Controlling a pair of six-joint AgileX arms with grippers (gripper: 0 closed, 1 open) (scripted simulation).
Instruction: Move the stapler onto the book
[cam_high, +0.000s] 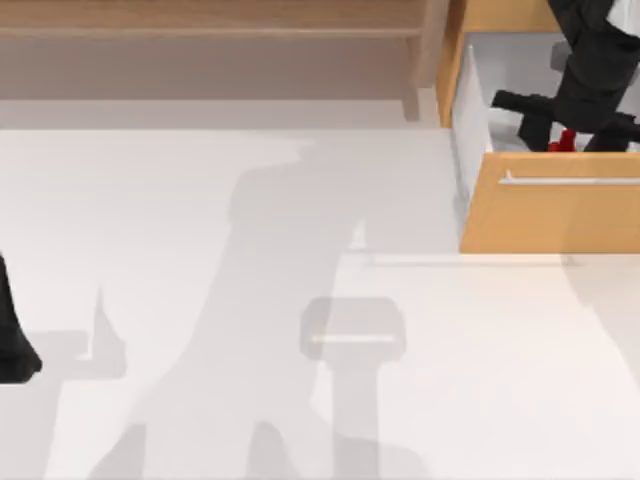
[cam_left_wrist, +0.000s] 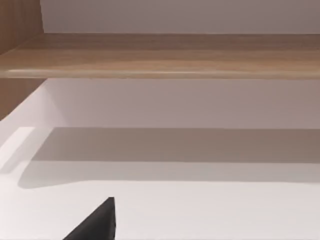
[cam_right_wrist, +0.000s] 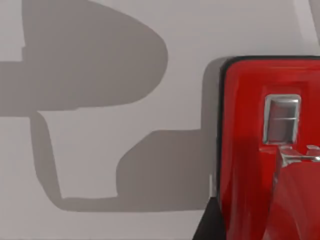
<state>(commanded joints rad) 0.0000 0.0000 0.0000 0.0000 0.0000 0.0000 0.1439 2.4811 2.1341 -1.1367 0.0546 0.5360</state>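
The stapler is a small bright red block lying inside the open drawer at the table's far right. My right gripper reaches down into the drawer and stands open, a dark finger on either side of the stapler. Close up, the right wrist view shows the stapler with its metal slot on the pale drawer floor, and one dark fingertip sits right at its side. My left gripper is parked at the table's left edge. The book is out of view.
The drawer has a wooden front with a metal handle and white inner walls. A wooden shelf runs along the back of the table. Arm shadows fall across the white tabletop.
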